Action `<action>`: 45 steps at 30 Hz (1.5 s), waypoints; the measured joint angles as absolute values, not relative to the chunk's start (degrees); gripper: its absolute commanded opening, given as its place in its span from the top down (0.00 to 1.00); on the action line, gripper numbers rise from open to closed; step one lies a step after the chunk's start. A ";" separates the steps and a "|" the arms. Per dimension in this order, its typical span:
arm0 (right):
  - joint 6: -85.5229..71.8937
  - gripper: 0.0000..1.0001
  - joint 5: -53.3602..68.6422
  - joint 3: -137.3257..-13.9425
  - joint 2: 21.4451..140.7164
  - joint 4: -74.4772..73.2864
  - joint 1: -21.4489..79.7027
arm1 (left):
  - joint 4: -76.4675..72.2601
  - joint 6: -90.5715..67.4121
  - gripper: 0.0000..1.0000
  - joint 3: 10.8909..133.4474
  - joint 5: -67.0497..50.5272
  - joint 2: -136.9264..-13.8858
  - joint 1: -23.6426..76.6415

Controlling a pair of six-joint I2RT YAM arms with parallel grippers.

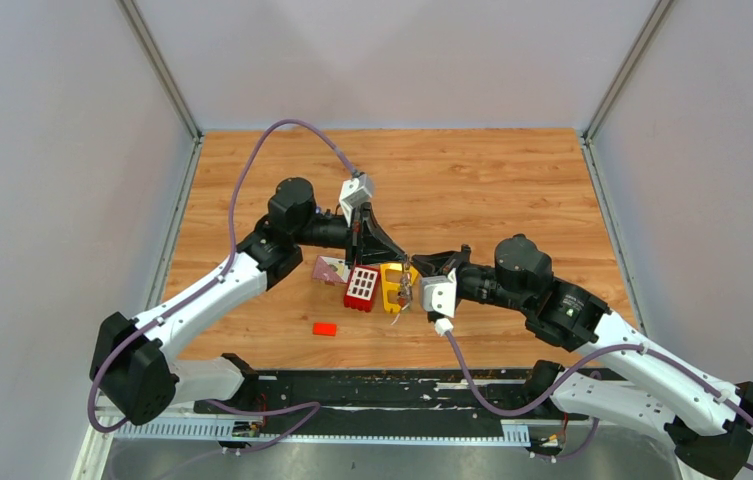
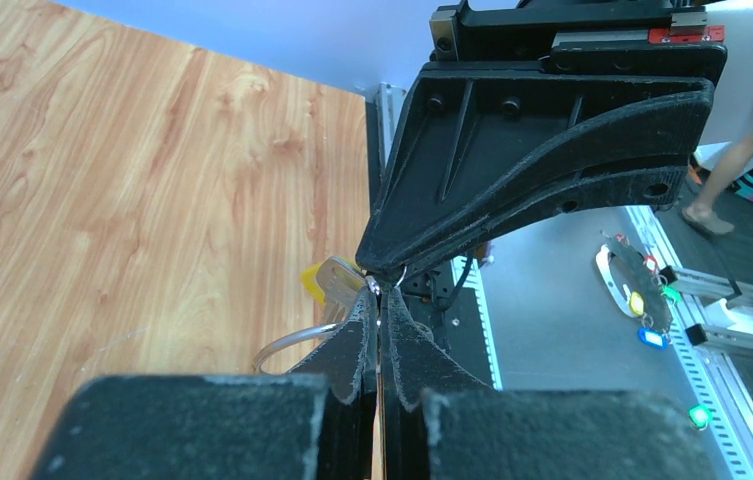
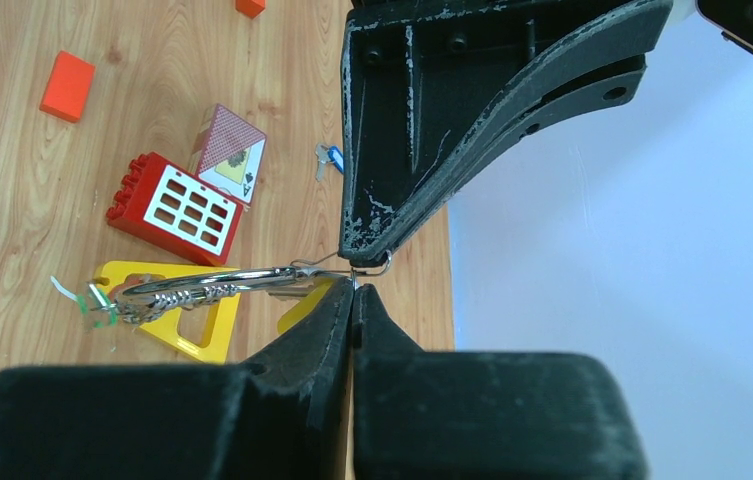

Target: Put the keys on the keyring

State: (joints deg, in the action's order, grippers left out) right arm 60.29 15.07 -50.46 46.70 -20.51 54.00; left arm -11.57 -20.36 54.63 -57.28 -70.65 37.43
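**A:** Where is the keyring?

**B:** The keyring (image 3: 192,289) is off the table, over the edge of the yellow triangular frame (image 3: 184,338) that faces the right arm. I cannot tell whether it touches the frame.

**A:** Which way does it run?

**B:** From the right wrist it shows nearly edge-on, as a long narrow loop. Its long axis runs from the fingertips out across the frame, and a green scrap (image 3: 89,305) hangs at the far end.

**A:** Who has it?

**B:** The right gripper (image 3: 353,296) is clenched, with its tips meeting on the near end of the ring. The left gripper (image 2: 380,306) is also pressed tight, tip to tip with the right one. A small wire loop (image 3: 380,266) sits at its point, but I cannot tell what it pinches.

**A:** And the keys?

**B:** A silver key (image 2: 340,277) sits right at that pinch point above the frame, and its head colour is unclear. A blue-headed key (image 3: 326,158) lies flat on the table (image 1: 512,190), well apart from the frame and just beside the playing card (image 3: 232,150).

**A:** Anything else around the frame?

**B:** A red block with a white window grid (image 3: 177,205) stands just beside the frame on the left arm's side, with the card beyond it. A small red block (image 1: 325,328) lies apart from the frame, toward the arm bases.
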 measured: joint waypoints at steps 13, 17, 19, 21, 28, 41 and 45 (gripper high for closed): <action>60.31 1.00 15.00 -50.46 46.68 -20.53 54.22 | -14.79 -22.44 1.00 53.39 -58.94 -70.65 37.34; 60.31 1.00 15.00 -50.46 46.68 -20.58 54.22 | -15.44 -22.79 1.00 53.06 -59.31 -70.65 37.32; 60.31 1.00 15.00 -50.46 46.63 -20.58 54.22 | -15.70 -22.83 1.00 52.90 -59.44 -70.59 37.30; 60.31 1.00 15.00 -50.46 46.54 -20.62 54.24 | -15.70 -22.79 1.00 52.88 -59.48 -70.59 37.30; 60.62 1.00 16.08 -50.43 45.34 -21.54 54.24 | -13.39 -20.05 1.00 53.23 -60.05 -69.65 37.50; 63.16 1.00 18.50 -50.43 43.94 -24.10 54.08 | -11.16 -17.08 1.00 53.89 -65.58 -69.32 37.52; 64.07 1.00 19.99 -50.43 43.94 -24.23 54.08 | -14.50 -18.94 1.00 53.87 -66.92 -69.32 37.52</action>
State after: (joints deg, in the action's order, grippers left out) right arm 64.07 19.99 -50.43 43.94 -24.23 54.08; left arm -14.50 -18.94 53.87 -66.92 -69.32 37.52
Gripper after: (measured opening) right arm 0.010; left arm 0.006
